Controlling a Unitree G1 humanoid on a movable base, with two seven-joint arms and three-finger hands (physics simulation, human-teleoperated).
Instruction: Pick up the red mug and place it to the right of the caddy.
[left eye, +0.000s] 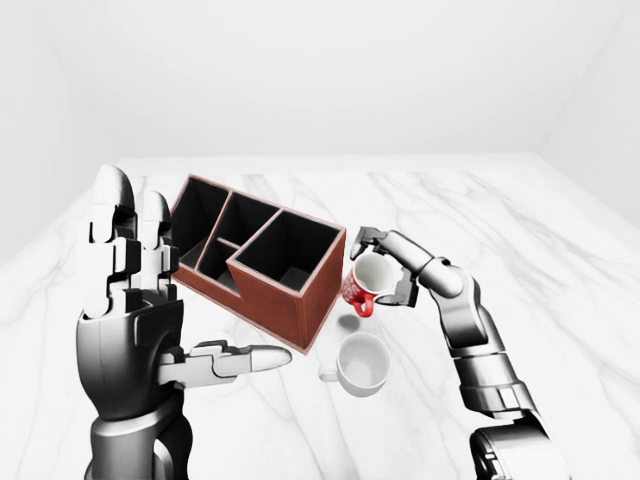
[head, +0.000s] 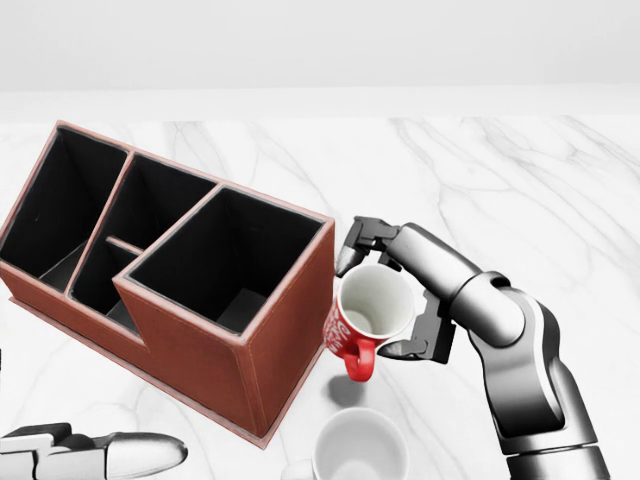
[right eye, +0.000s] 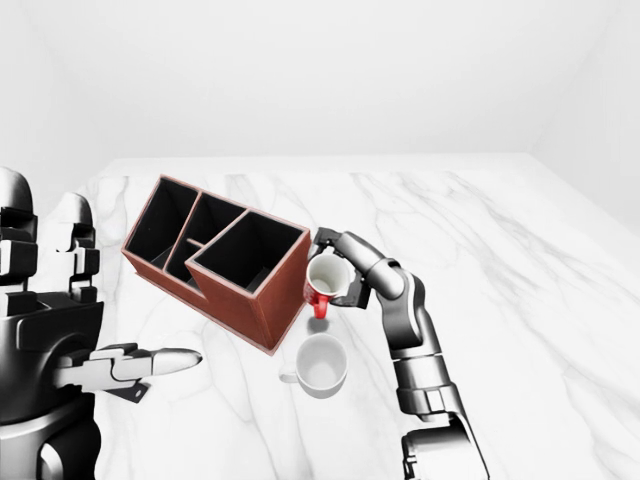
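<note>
- The red ceramic mug with a white inside (head: 372, 315) hangs above the worktop, tilted so its mouth shows to the head view and its red handle points down; a soft shadow lies on the marble beneath it.
- The right hand (head: 392, 290) is clamped round the mug, dark fingers (head: 360, 238) hooked over the upper rim and others pressing the lower side near the handle.
- The mug sits just beside the right-hand wall of the rust-brown, black-lined caddy with several open compartments (head: 180, 290); whether the two touch I cannot tell.
- Below the mug in the head view, a plain white mug (left eye: 363, 363) stands upright on the worktop, its handle toward the left of the left-eye view, near the caddy's nearest corner.
- The white marble worktop with grey veins (head: 520, 180) carries the caddy and the white mug.
- The left hand (left eye: 215, 365) is raised at the left of the left-eye view, well apart from everything, fingers spread apart and gripping nothing, one pale finger pointing toward the white mug.
</note>
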